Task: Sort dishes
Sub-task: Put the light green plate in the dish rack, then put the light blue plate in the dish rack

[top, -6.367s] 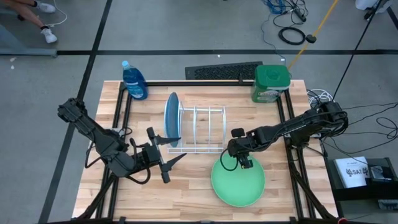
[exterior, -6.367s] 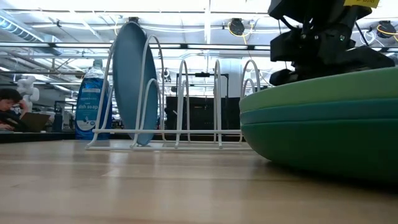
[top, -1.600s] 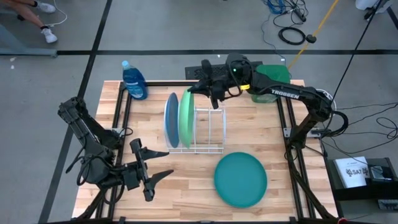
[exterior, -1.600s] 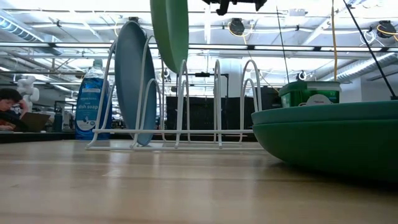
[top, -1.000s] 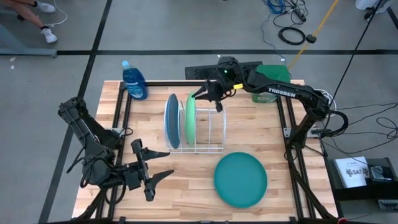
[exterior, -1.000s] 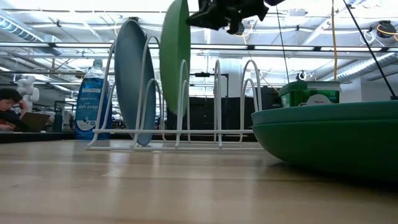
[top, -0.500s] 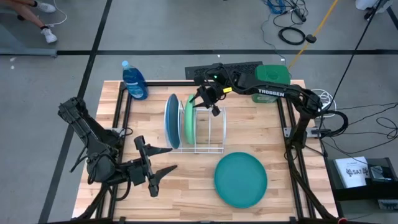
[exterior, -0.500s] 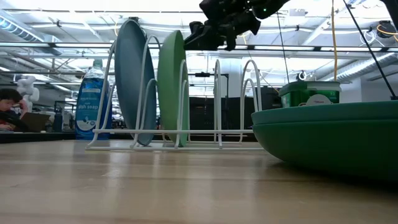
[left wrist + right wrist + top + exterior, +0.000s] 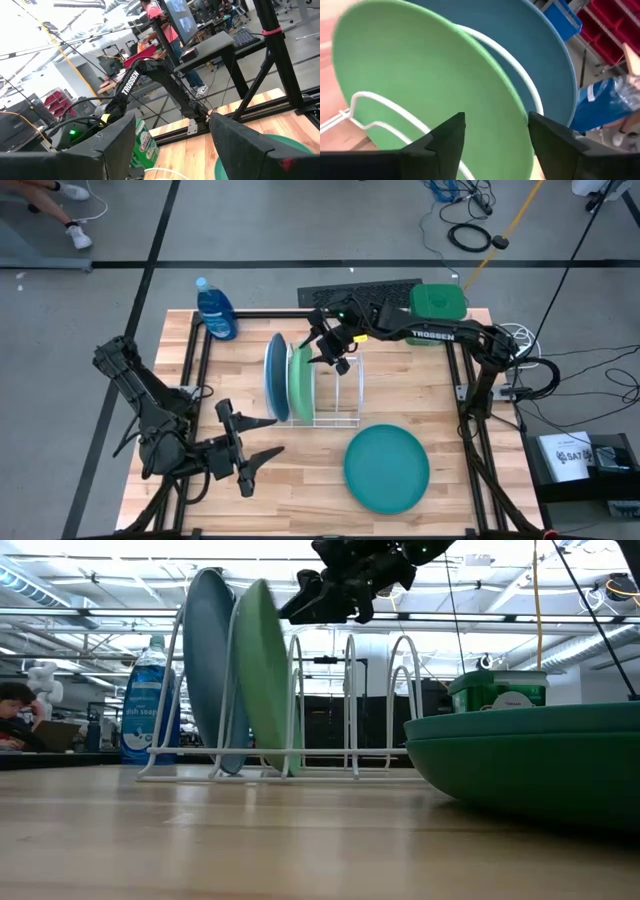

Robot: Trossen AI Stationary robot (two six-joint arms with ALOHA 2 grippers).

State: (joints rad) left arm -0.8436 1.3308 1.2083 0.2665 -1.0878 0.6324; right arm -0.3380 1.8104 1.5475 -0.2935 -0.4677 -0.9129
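The blue plate (image 9: 275,373) stands on edge in the leftmost slot of the white wire rack (image 9: 340,385). The light green plate (image 9: 301,383) stands in the slot beside it. Its lower rim is in the rack and its top (image 9: 256,588) tips toward the blue plate (image 9: 208,670). My right gripper (image 9: 326,348) is open, just above and to the right of the green plate's top rim. The teal plate (image 9: 387,468) lies on the dark green plate (image 9: 520,780) at the near right. My left gripper (image 9: 250,462) is open and empty at the near left. My right gripper hovers at the light green plate's top rim (image 9: 485,85), its fingers (image 9: 445,145) spread wide and slanting down from the right. I cannot tell whether a finger touches the rim. The plate stands by itself in the rack.
A blue soap bottle (image 9: 215,310) stands at the far left corner. A green tub (image 9: 437,302) stands at the far right, and a keyboard (image 9: 350,292) lies beyond the far edge. The rack's right slots (image 9: 375,700) hold nothing. Bare wood lies near the front edge.
My right gripper has come up and to the left with the light green plate. It has set the plate in the rack beside the blue plate and let go. The plate's top has then tipped toward the blue plate, while its lower rim stays in the rack.
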